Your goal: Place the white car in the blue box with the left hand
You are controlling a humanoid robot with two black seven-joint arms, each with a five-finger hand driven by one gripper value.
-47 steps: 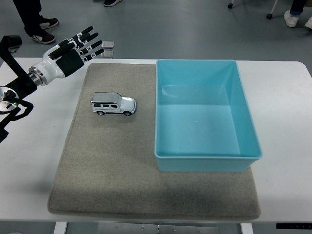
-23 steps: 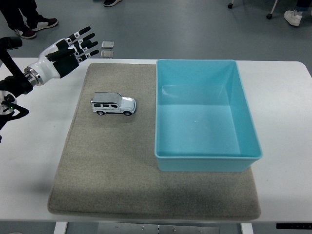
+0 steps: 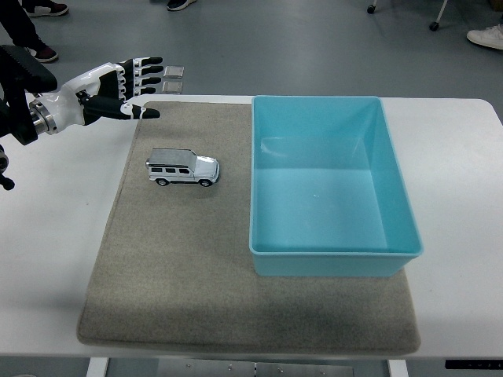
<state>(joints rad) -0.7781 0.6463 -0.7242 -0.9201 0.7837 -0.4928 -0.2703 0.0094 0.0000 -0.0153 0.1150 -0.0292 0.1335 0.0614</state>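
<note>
A small white toy car (image 3: 182, 167) stands on its wheels on the grey mat (image 3: 196, 267), its front pointing right toward the blue box (image 3: 330, 188). The box is open-topped and holds nothing, resting on the mat's right half. My left hand (image 3: 130, 86) hovers at the mat's far left corner, up and left of the car, fingers spread and holding nothing. A clear gap separates it from the car. No right arm shows.
The mat lies on a white table (image 3: 55, 236). Two small square tiles (image 3: 173, 78) lie on the floor beyond the table's far edge. People's shoes (image 3: 43, 9) show at the top of the picture.
My left hand has turned from palm-up to a flatter, sideways pose and shifted slightly left. The car and box have not moved.
</note>
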